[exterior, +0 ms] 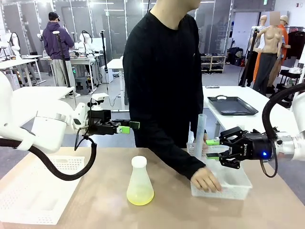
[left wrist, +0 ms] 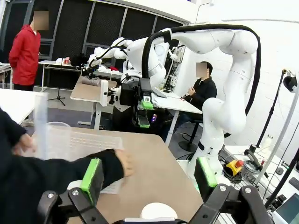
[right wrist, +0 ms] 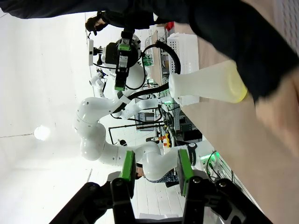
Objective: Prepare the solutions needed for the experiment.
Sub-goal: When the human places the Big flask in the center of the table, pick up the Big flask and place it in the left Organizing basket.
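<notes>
- Near-left white basket (exterior: 28, 191) lies flat on the table (exterior: 95, 214), well apart from the work and of no bearing on the step
- Frosted conical flask (exterior: 140, 179) stands upright near the table's middle, touching nothing; the solution (exterior: 140, 195) is a shallow yellow-green layer in its bottom
- Right gripper (exterior: 213, 148) hangs level over the right-hand basket (exterior: 236, 191), jaws roughly half parted and holding nothing; the right wrist view shows bare air between its pads (right wrist: 127, 165)
- Clear tall cylinder (exterior: 200, 131) stands upright just beside that gripper's fingertips, on the side toward the person; its foot is hidden behind the sleeve (exterior: 167, 148), so whether it stands in the basket cannot be told
- Person's hand (exterior: 206, 180) rests on that basket's near rim, below the right gripper
- Left gripper (exterior: 131, 127) is raised well above the table, up and left of the flask, jaws fully spread and empty
- Judgement: the step in hand looks to be the person handling the basket and cylinder while the right gripper stays still, ahead of any measuring out of the solution
- Recommended: advance the fingers until the cylinder sits squarely between both pads, grip around mid-height, and close gently, as thin clear walls will likely slip or crack under a hard squeeze
- Risk: the hand lies under the approach path; hold off any descent until it is clear
</notes>
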Action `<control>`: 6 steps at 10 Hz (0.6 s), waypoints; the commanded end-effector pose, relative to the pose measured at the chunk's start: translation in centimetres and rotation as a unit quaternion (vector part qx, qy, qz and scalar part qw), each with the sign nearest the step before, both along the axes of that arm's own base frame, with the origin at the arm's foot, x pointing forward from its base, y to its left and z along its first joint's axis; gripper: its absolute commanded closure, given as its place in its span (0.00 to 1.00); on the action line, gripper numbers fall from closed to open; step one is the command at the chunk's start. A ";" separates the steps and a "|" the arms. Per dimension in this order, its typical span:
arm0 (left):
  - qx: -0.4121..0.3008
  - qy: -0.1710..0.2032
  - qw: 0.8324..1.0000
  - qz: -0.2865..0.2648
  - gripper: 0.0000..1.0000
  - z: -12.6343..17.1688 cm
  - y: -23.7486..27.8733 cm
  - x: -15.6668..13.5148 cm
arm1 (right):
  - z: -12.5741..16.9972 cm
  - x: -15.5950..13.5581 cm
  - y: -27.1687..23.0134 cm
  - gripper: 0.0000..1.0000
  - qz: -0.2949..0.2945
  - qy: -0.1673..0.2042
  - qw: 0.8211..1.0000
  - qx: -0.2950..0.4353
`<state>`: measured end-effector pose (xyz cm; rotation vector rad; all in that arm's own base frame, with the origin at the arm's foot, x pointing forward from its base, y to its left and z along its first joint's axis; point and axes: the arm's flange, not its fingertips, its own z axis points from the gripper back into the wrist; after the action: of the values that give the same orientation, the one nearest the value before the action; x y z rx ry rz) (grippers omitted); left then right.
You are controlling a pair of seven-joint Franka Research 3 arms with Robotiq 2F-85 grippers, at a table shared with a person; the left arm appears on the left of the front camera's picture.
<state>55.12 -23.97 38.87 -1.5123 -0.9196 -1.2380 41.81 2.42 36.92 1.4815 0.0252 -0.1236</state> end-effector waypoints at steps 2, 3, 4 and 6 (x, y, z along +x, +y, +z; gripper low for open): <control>0.016 -0.063 0.998 0.011 0.00 -2.4 -1.7 1.3 | 0.1 -0.1 0.0 0.53 -0.001 -0.003 1.000 -0.007; -0.003 -0.076 0.997 -0.001 0.00 -2.7 -1.8 1.3 | 0.1 -0.1 0.0 0.53 -0.001 -0.003 1.000 -0.007; 0.005 -0.100 0.995 -0.019 0.00 -3.1 -2.0 1.5 | 0.1 -0.1 0.0 0.53 -0.001 -0.003 1.000 -0.007; 0.021 -0.133 0.990 -0.027 0.00 -4.2 -2.5 2.5 | 0.1 -0.1 0.0 0.53 -0.001 -0.003 1.000 -0.007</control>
<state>56.45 -26.18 35.18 -1.3998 -1.0106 -1.4573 41.81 2.42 36.92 1.4815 0.0251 -0.1236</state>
